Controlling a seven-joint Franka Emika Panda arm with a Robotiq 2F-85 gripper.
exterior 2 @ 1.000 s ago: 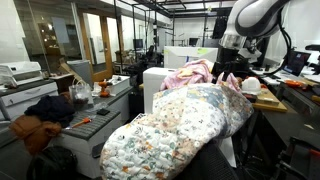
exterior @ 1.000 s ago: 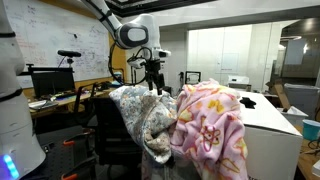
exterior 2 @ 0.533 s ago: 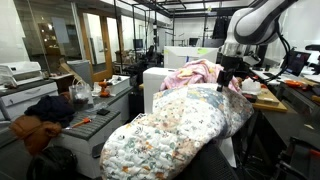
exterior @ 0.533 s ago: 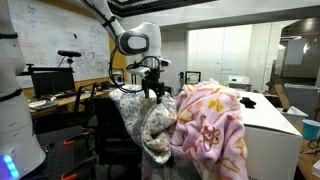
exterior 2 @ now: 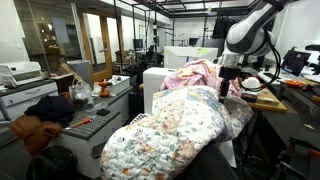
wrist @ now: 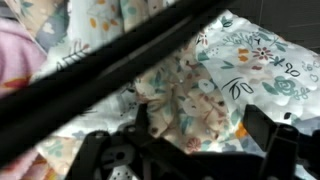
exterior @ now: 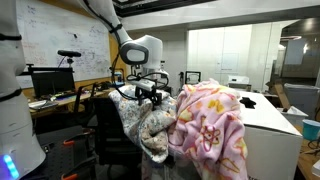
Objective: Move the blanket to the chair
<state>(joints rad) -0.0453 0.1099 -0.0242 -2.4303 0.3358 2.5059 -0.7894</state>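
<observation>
The quilted floral blanket (exterior: 150,128) (exterior 2: 178,132) lies heaped in a big mound beside a pink fleece. My gripper (exterior: 150,96) (exterior 2: 224,88) has come down onto the mound's top, close to the pink fleece. In the wrist view the gripper (wrist: 200,128) is open, with dark fingers (wrist: 266,128) standing wide on either side of a raised fold of the blanket (wrist: 250,60). The black chair (exterior: 103,125) stands under the mound in an exterior view, its backrest partly hidden by the fabric.
A pink fleece with yellow flowers (exterior: 210,125) (exterior 2: 190,73) hangs over a white cabinet (exterior: 270,130) next to the blanket. Desks with monitors (exterior: 52,80) stand behind the chair. A cluttered bench (exterior 2: 90,105) and a black bar (wrist: 110,70) across the wrist view are nearby.
The arm has lowered, bringing the gripper from above the mound down onto the blanket's top. The jaws remain wide apart.
</observation>
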